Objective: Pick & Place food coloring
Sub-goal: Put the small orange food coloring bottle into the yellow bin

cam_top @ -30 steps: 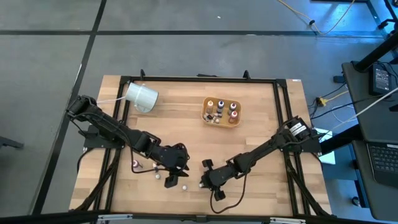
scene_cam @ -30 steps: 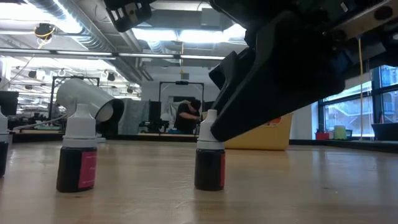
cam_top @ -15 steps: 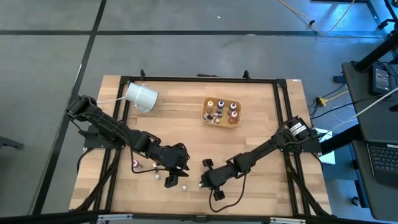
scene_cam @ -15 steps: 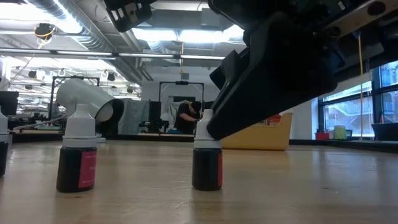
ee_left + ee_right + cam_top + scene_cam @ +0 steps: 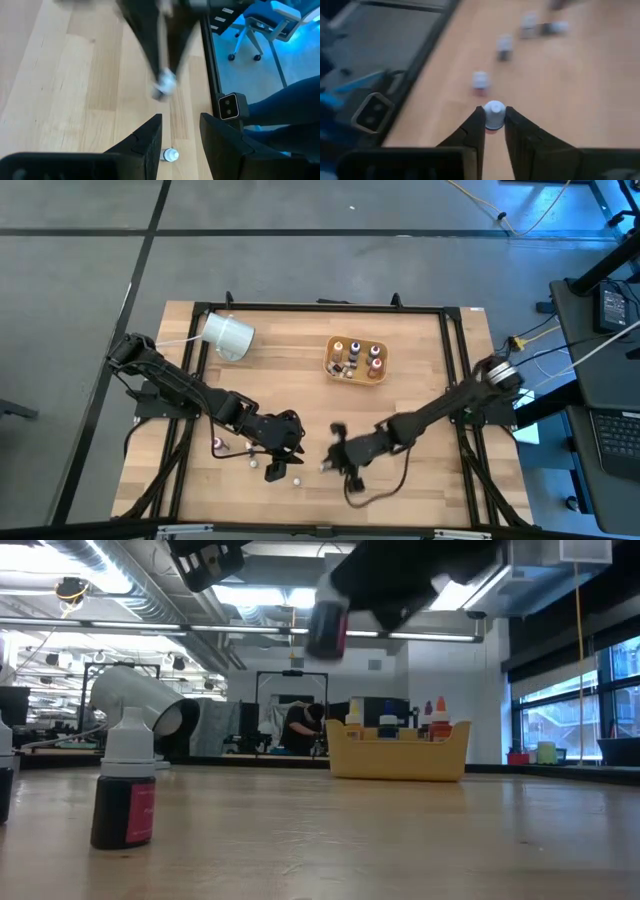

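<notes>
Landmark: the tan-orange rectangular plastic tray (image 5: 356, 370) stands on the far half of the light wooden worktop (image 5: 300, 380), holding several small capped bottles; everything below is placed against it.

Nearest bottle: a small dark food-coloring bottle with a white dropper cap and pink label (image 5: 126, 792) stands upright on the worktop, well short of the tray on the near side.

Loose bottles: a few more tiny white-capped bottles (image 5: 271, 473) rest on the near strip of the worktop, well apart from the tray.

Right pincer (image 5: 493, 125): closed on a small dark bottle with a white cap (image 5: 494, 111), the cap showing between the two dark fingers.

Carried bottle: it hangs clear above the worktop in the low view (image 5: 327, 628), on the near side of the tray and not yet over it.

Left pincer (image 5: 180, 137): fingers parted and holding nothing, well above the near worktop, well apart from the tray, with one loose bottle (image 5: 170, 155) just ahead of it.

Far corner: a large white cylinder (image 5: 227, 336) lies on its side, beside the tray towards the left arm.

Step in hand: judged as the carry, bottle lifted and bound for the tray.

Next move: it calls for bringing the bottle over a free spot in the tray, lowering it upright, then releasing.
</notes>
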`<control>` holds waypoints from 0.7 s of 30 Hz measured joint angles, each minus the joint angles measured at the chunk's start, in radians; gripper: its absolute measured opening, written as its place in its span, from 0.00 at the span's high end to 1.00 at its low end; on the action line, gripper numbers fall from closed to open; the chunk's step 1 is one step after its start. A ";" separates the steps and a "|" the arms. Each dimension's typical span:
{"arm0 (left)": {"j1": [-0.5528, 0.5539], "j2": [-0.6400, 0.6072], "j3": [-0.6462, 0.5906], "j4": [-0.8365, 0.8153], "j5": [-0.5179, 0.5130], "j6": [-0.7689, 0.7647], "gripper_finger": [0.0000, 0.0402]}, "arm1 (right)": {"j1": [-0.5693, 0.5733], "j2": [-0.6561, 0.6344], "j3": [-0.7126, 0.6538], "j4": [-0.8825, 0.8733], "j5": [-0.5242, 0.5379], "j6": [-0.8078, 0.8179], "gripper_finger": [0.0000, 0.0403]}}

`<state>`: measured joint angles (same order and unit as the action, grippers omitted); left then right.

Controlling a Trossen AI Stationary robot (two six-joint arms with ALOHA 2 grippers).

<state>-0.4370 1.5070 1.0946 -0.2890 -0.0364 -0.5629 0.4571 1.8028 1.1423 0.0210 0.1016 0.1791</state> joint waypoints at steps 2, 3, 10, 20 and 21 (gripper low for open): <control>0.000 0.000 0.000 0.000 0.000 0.000 0.68 | -0.021 -0.075 0.001 -0.088 0.068 0.000 0.84; 0.000 0.000 0.000 0.000 0.000 0.000 0.68 | -0.032 -0.115 0.001 -0.143 0.105 0.000 0.84; 0.000 0.000 0.000 0.039 -0.034 -0.001 0.68 | -0.159 -0.363 0.001 -0.413 0.291 0.003 0.84; 0.000 0.000 0.000 0.077 -0.073 0.015 0.68 | -0.422 -0.396 -0.026 -0.556 0.243 -0.075 0.83; 0.000 0.000 0.000 0.078 -0.083 0.023 0.68 | -0.449 -0.385 -0.044 -0.539 0.212 -0.085 0.83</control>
<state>-0.4366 1.5074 1.0946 -0.2111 -0.1190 -0.5395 0.0080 1.4179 1.0982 -0.5185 0.3139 0.0940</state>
